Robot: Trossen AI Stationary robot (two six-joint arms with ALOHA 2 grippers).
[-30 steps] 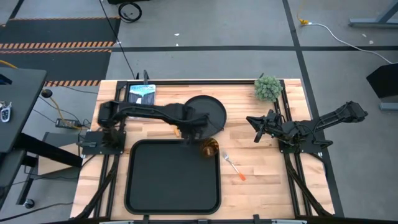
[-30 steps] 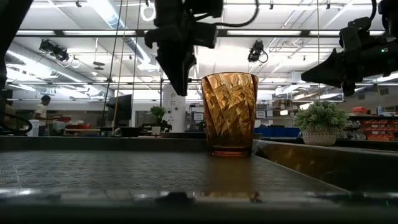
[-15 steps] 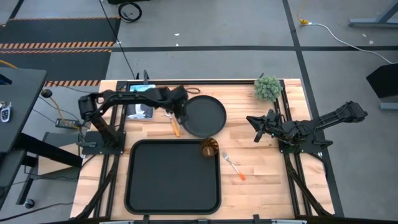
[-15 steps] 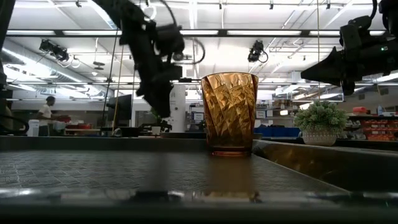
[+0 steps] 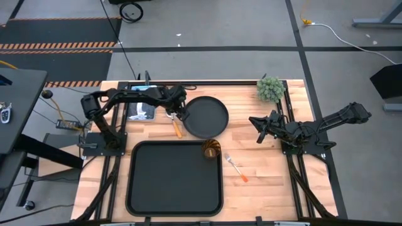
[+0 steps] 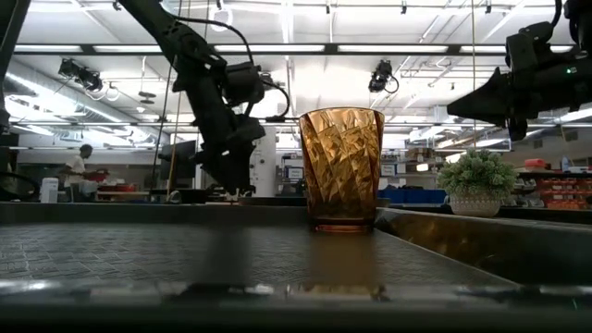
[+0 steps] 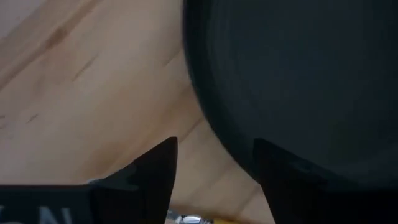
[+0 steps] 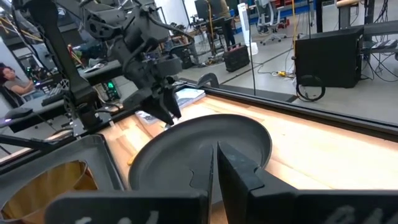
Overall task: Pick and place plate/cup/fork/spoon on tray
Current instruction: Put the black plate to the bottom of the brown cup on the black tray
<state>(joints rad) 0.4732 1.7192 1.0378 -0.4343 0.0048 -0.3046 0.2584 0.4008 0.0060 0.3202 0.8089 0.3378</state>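
Note:
The black round plate [image 5: 207, 117] lies on the wood beyond the black tray [image 5: 174, 182]. The amber cup [image 5: 211, 149] stands upright in the tray's far right corner. The spoon [image 5: 176, 128] lies left of the plate and the fork [image 5: 235, 167] right of the tray, both on the wood. My left gripper [image 5: 181, 113] is open and low at the plate's left rim [image 7: 208, 127]. One finger [image 7: 283, 174] is over the plate, the other [image 7: 152, 171] over the wood. My right gripper [image 5: 259, 129] is shut and waits above the table's right side. My left gripper's fingers point down astride the plate's left rim [image 7: 208, 127]. I cannot tell whether they touch it. The plate lies flat on the table.
A small potted plant [image 5: 270, 88] stands at the far right corner. A blue-white picture panel [image 5: 143, 99] lies flat at the far left, beneath my left arm. Bare wood lies right of the fork.
My left gripper has drawn back from above the tray's far edge beside the cup. It has gone toward the table's far left and down to the plate's left rim. The cup stays standing in the tray.

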